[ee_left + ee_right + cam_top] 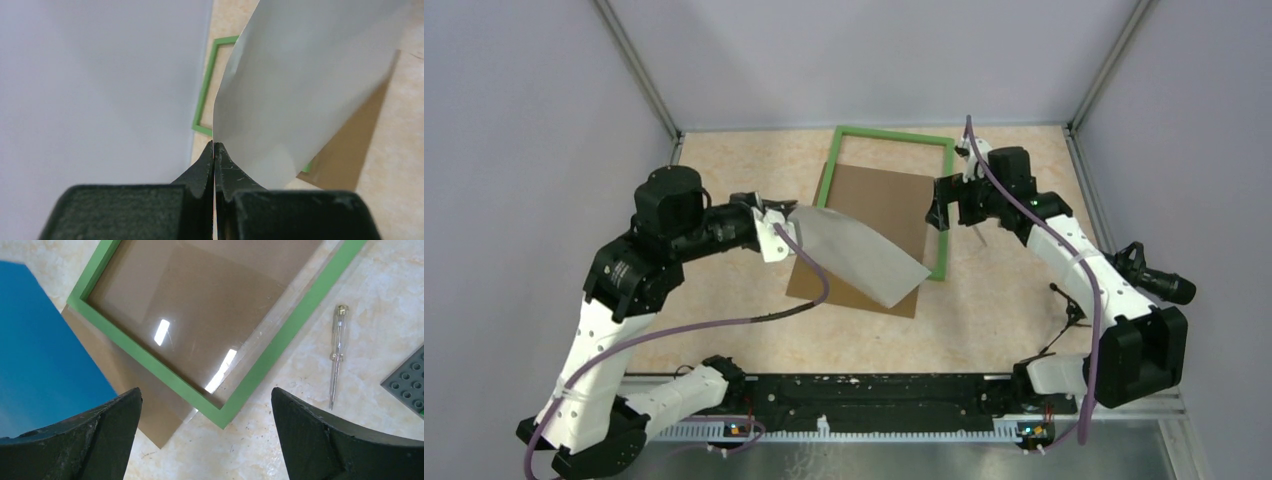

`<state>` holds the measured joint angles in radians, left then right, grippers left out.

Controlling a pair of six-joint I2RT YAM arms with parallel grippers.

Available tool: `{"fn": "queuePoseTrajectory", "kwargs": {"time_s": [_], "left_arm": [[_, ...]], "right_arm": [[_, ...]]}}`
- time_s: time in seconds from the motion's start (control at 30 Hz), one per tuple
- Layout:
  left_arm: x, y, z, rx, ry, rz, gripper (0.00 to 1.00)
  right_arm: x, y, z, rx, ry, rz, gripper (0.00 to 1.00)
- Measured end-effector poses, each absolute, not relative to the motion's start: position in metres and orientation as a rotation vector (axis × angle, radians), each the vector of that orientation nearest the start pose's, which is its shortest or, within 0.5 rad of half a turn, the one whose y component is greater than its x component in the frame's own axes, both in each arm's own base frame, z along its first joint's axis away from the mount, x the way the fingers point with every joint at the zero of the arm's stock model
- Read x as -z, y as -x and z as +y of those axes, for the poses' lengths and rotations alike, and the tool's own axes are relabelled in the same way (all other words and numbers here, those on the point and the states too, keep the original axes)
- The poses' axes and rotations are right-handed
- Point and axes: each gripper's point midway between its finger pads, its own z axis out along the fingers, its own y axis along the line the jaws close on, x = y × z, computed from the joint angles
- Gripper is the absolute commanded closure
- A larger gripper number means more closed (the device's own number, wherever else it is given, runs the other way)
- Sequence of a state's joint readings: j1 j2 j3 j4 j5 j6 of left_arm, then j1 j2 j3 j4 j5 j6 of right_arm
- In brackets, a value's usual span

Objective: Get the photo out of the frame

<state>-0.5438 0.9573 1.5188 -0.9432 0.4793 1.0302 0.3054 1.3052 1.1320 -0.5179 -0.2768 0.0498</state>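
The photo [864, 250] is held by one edge in the left jaws above the frame [894, 135]; the right jaws are spread wide. A flat, uncreased set-down on the worktop [1004, 310] is advised.

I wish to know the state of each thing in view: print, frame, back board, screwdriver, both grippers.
Large rectangular photo: out of the frame, lifted, curved, white back up.
Thin green-bordered frame: lying flat, photo and back taken out.
Brown fibreboard back: lying flat, overlapping the frame.
Clear-handled screwdriver: lying untouched.
Left gripper: shut on the photo.
Right gripper: open, empty.
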Motion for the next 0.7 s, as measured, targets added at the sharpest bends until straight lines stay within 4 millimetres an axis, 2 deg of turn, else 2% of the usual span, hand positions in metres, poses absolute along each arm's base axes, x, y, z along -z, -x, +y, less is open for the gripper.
{"fn": "queuePoseTrajectory", "kwargs": {"time_s": [0.1,0.2,0.3,0.5,0.7], "left_arm": [[-0.427,-0.218,-0.180,0.086,-1.471,1.103,1.00],[-0.445,-0.242,-0.182,0.026,-1.395,1.113,1.00],[-0.455,-0.270,-0.187,-0.031,-1.339,1.117,1.00],[-0.449,-0.349,-0.210,-0.142,-1.249,1.134,1.00],[-0.441,-0.439,-0.232,-0.219,-1.133,1.107,1.00]], "right_arm": [[-0.201,-0.335,0.156,-0.508,0.406,2.238,0.01],[-0.208,-0.340,0.153,-0.515,0.364,2.230,0.01],[-0.216,-0.347,0.147,-0.519,0.305,2.219,0.01],[-0.223,-0.357,0.134,-0.517,0.217,2.207,0.01],[-0.224,-0.360,0.127,-0.520,0.175,2.207,0.01]]}}
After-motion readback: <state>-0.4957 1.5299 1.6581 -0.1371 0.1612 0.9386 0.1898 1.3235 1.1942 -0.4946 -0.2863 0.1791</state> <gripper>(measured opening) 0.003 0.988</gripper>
